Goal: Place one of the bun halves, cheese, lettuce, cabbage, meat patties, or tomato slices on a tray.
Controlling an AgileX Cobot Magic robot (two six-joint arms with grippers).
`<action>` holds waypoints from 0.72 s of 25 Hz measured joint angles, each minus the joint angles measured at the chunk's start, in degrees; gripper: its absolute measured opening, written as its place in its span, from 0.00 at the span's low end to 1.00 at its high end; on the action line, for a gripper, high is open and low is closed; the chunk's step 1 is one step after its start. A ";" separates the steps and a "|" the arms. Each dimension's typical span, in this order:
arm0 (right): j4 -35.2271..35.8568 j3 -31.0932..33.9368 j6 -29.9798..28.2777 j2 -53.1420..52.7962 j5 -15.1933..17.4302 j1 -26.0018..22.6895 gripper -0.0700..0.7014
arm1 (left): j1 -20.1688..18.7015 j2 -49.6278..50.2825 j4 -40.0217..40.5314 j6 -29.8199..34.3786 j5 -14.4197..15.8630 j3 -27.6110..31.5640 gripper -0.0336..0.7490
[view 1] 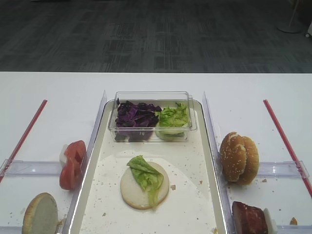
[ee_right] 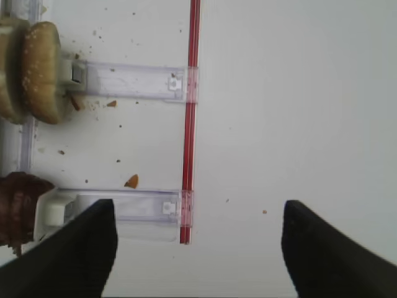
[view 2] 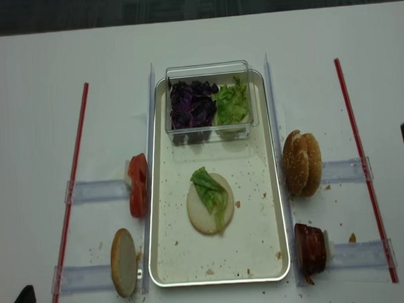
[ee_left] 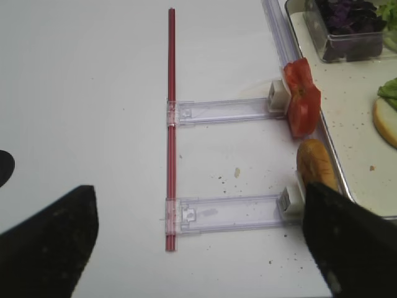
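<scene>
Exterior high views are showing me neither arm over the tray point(view 2: 277, 188), so I am judging the next layer as the step in hand — a tomato slice or a patty onto the pale bun disc point(view 2: 206, 215) that is already lying mid-tray with the lettuce point(view 2: 210, 191) draped over it. Working left to right: the left gripper point(ee_left: 198, 248) is hovering with its dark fingers spread wide and empty over the clear holder rails, the sesame bun half point(ee_left: 315, 164) standing on edge just beyond one fingertip. The tomato slices point(view 1: 72, 163) are leaning upright, glossy and slick, so I would pinch them across the flat faces, gently. The cabbage point(view 1: 134, 117) is sitting shredded in the clear tub point(view 1: 152, 97). Right of the tray the stacked bun halves point(view 1: 239, 157) look soft and matte, the meat patties point(view 1: 249, 218) dense and shiny. The right gripper point(ee_right: 198, 248) is also gaping wide, holding nothing.
</scene>
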 joint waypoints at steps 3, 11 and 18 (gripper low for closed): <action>0.00 6.56 1.70 -5.88 -2.74 -0.12 0.83 | 0.00 0.00 0.00 0.00 0.00 0.00 0.83; -0.10 20.97 3.03 -22.57 -6.31 -0.25 0.83 | 0.00 0.00 0.00 0.00 0.00 0.00 0.83; -0.10 22.37 3.60 -36.56 -4.68 -0.25 0.83 | 0.00 0.00 0.00 0.00 0.00 0.00 0.83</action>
